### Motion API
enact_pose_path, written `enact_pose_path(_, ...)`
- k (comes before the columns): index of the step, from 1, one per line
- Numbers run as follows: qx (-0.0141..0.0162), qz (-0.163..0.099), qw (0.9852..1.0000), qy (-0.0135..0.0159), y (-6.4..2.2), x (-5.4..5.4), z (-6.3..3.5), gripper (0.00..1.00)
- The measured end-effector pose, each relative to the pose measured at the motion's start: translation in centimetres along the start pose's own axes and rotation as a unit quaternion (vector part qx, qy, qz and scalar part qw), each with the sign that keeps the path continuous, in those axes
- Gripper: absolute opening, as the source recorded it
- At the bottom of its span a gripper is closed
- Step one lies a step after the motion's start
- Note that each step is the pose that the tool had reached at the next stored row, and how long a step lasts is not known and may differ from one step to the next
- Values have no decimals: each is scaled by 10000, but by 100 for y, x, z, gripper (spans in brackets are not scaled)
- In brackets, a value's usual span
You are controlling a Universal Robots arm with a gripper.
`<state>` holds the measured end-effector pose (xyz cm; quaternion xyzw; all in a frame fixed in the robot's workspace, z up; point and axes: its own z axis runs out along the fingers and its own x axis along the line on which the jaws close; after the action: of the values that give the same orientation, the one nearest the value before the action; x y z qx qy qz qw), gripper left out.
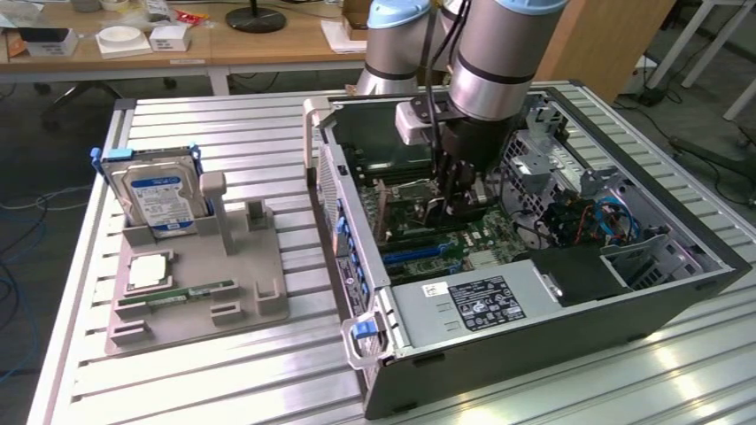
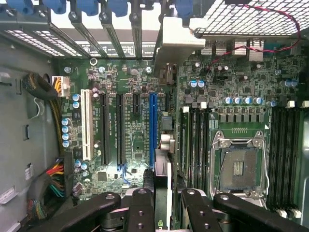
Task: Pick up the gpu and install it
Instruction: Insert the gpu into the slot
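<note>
In the exterior view we count one arm (image 1: 490,53), one open computer case (image 1: 532,354) and one grey tray (image 1: 254,266) with one hard drive (image 1: 159,195), one chip (image 1: 150,270) and one memory stick (image 1: 195,292), all on a ribbed metal counter (image 1: 236,381), with wooden desks (image 1: 236,49) behind. In the wrist view we see the jaws closed on the one gpu (image 2: 162,179), held edge-on over the motherboard (image 2: 135,145) beside the one blue slot (image 2: 152,130). Its long axis runs along that slot, and its silvery bracket (image 2: 176,43) points toward the case's back wall.
</note>
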<state>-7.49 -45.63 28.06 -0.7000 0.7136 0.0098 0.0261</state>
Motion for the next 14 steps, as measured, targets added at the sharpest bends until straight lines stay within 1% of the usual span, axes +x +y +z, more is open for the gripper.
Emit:
enact_pose_path(7, 1, 1, 10000, -1, 6, 17, 33, 26)
enact_pose_path(10, 0, 0, 10000, 0, 59, 19, 48, 26)
enact_pose_path(14, 0, 0, 10000, 0, 71, 35, 70, 26)
